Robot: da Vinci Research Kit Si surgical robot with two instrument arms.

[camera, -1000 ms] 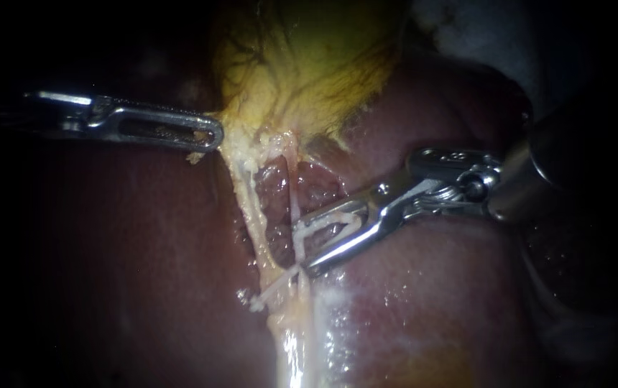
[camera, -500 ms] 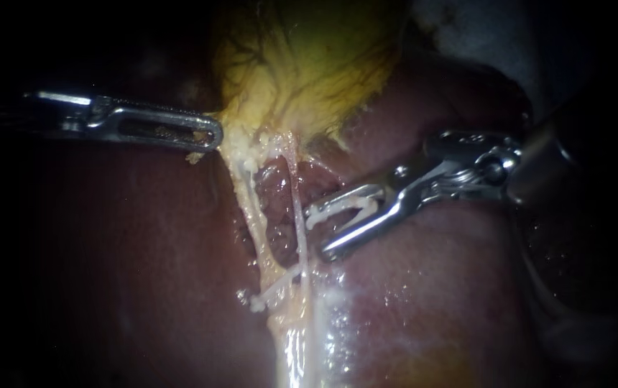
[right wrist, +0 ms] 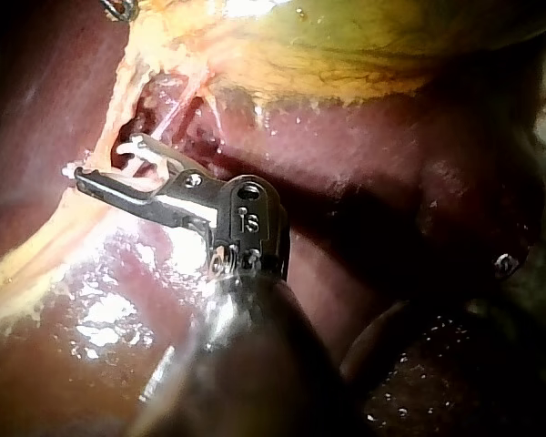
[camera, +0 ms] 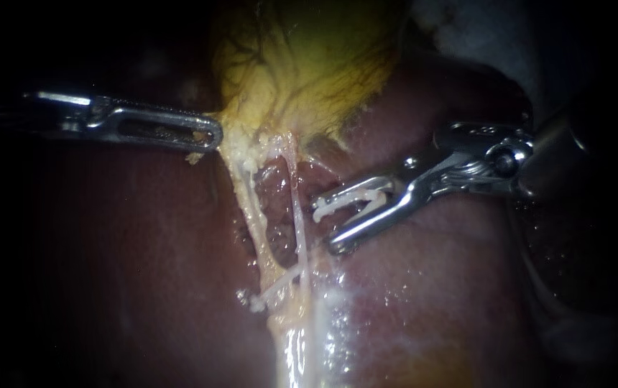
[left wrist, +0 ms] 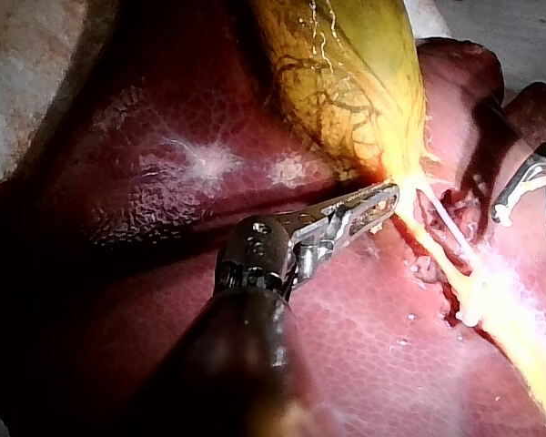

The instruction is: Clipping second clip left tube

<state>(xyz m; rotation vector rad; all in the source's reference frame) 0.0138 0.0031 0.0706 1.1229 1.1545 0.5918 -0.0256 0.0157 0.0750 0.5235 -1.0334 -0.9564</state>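
Note:
My left instrument (camera: 207,135) is shut on the yellow gallbladder (camera: 302,65) at its lower edge; the left wrist view shows the same grip (left wrist: 389,194). Two tubes run down from there: a thicker left tube (camera: 249,208) and a thin right tube (camera: 299,223). A white clip (camera: 274,287) lies across them low down. My right instrument (camera: 325,226) stands just right of the thin tube, jaws apart with a white clip (camera: 348,195) held between them. That clip touches neither tube. The right wrist view shows these jaws (right wrist: 105,159) beside the tubes.
Dark red liver (camera: 144,273) lies under and around the tubes, wet and shiny at the lower right (camera: 395,309). The edges of the endoscope view are dark. My right instrument (left wrist: 528,196) shows at the edge of the left wrist view, beyond the tubes.
My right instrument has drawn back to the right and slightly up, off the thin tube, still carrying its clip. The left instrument and the low clip have not moved.

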